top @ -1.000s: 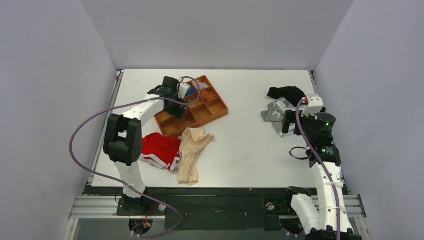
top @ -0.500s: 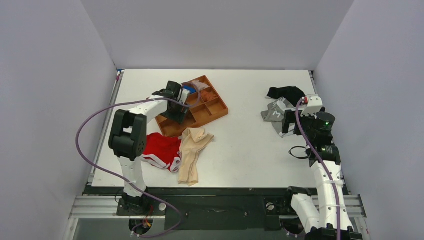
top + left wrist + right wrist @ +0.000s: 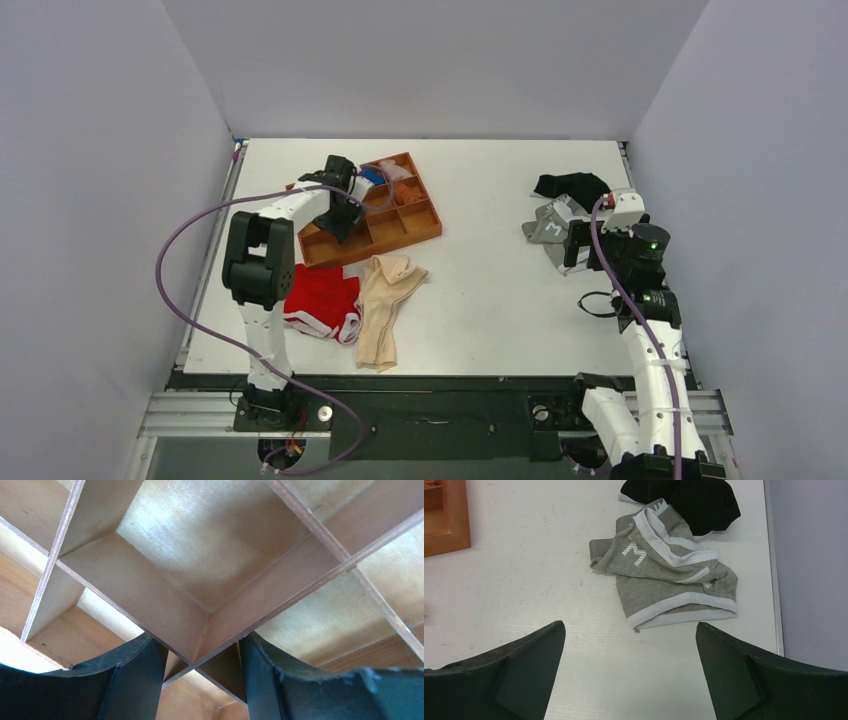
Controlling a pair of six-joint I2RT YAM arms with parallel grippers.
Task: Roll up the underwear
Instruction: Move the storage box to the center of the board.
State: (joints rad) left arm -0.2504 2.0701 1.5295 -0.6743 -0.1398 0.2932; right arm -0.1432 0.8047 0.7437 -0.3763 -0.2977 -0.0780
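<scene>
At far left, our left hand (image 3: 202, 652) reaches down into the tray (image 3: 375, 232), its fingers (image 3: 135, 680) pinching the spot where two dividers cross, a hold we judge is meant to shift the tray and leave room for rolling. Just nearer than the tray, the underwear (image 3: 385, 305) lies limp and unrolled on the desk (image 3: 500, 300), touching the red garment (image 3: 320, 300) on its left. Far right, our right hand (image 3: 629, 627) hovers spread wide above the grey garment (image 3: 664, 575), holding nothing, well apart from the underwear.
</scene>
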